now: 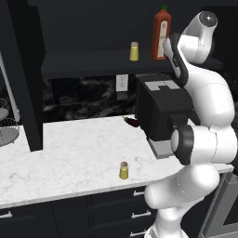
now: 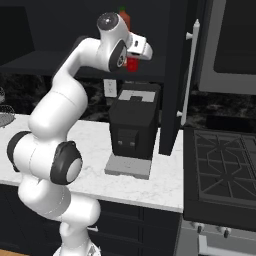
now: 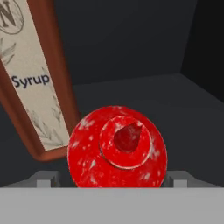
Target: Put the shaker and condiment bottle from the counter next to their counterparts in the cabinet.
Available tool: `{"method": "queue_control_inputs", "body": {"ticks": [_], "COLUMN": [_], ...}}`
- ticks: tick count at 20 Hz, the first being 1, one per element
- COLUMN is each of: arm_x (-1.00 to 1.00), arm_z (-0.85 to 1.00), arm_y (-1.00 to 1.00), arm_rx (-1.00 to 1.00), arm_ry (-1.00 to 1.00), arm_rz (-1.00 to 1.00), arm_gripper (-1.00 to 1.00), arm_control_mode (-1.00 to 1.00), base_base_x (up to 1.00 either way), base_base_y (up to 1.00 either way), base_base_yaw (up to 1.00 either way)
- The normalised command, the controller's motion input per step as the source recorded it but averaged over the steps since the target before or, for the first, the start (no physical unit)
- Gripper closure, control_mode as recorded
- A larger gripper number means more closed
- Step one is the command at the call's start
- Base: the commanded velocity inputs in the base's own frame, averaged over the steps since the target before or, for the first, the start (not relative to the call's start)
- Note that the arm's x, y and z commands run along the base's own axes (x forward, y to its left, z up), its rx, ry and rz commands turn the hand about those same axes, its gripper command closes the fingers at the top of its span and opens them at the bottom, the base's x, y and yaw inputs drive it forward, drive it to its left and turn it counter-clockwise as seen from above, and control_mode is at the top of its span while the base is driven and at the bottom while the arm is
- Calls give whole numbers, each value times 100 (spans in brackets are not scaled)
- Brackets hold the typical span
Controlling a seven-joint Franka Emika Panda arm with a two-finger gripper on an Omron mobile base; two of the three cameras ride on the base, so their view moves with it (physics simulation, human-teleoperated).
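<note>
Cabinet [image 1: 93,65] shelf: dark side panel close on right in hand view, open dark shelf floor beyond. Condiment bottle [image 3: 117,146] stands on shelf just beside tall syrup bottle [image 3: 33,83], nozzle up toward hand camera, between jaws; gripper [image 3: 113,179] fingertips [image 3: 46,179] spread either side of bottle; contact unclear, cannot tell if gripped. Tan-capped shaker [image 1: 134,51] further left on shelf. Shaker [image 1: 124,170] on marble counter [image 1: 69,153] near front edge, well apart from coffee machine [image 1: 160,109].

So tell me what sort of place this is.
A simulated home kitchen, most likely: white grey-veined marble counter over dark drawers, a black coffee machine, and a black gas stove beside it.
</note>
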Motion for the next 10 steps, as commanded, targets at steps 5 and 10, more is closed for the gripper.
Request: {"method": "queue_control_inputs", "body": {"ticks": [5, 10], "arm_x": [34, 43], "arm_z": [0, 0], "arm_y": [1, 10], "arm_rx": [-3, -8], "arm_ry": [0, 0], "arm_rz": [10, 16], "arm_gripper": [-100, -100], "arm_control_mode": [-100, -100], "base_base_x": [0, 0], "base_base_y": [0, 0], "base_base_yaw": [0, 0]}}
